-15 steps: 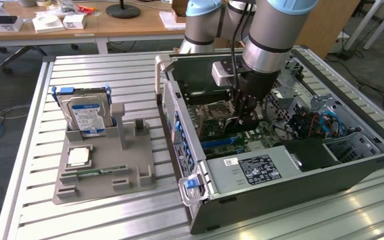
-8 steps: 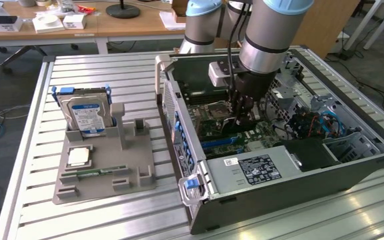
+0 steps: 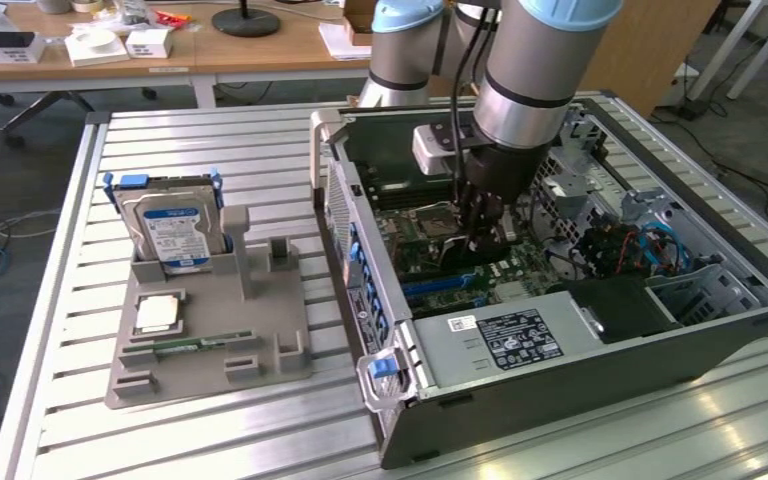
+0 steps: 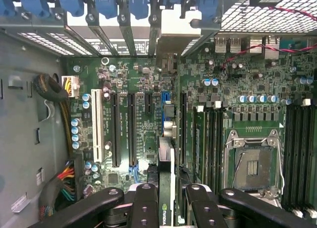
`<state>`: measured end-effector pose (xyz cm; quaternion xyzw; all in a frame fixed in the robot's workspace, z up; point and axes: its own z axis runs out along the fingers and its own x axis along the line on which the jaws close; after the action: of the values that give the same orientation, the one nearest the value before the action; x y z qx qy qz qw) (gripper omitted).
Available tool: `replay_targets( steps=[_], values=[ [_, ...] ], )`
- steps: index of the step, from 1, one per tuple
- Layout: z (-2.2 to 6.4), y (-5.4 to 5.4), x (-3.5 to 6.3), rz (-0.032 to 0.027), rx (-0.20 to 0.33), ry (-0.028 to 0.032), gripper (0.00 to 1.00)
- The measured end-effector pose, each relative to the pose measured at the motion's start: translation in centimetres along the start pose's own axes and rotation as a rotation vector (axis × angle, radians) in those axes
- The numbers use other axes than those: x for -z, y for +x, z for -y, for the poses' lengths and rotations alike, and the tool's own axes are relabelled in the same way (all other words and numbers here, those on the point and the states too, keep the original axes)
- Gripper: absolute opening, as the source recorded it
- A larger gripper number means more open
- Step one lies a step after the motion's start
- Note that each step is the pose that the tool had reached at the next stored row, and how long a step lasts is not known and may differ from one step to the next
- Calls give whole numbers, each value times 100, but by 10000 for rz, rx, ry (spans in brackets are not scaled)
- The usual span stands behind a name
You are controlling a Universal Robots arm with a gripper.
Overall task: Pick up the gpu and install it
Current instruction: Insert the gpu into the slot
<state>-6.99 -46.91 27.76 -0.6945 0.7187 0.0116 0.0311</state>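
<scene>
The exterior view is taken from high up and off to one side, some way back. Much of the surface (image 3: 224, 430) and the open computer case (image 3: 651, 370) are looked down on. The wrist view is taken from just behind the end effector (image 4: 171, 196), very near, and the green board (image 4: 148, 114) inside the case is faced straight on. That board is shared by both views.

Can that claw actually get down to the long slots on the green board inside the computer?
Probably yes. The computer case lies with its side open, and the claw is down inside it, shut on the graphics card, held edge-on above the board. The slots beside it look bare.
</scene>
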Motion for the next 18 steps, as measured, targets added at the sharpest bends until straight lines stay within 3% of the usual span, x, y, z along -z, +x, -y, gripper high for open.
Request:
replay_targets(
  steps=[18],
  values=[
    [-54,5,-60,-2,-3,1,26]
  ],
)
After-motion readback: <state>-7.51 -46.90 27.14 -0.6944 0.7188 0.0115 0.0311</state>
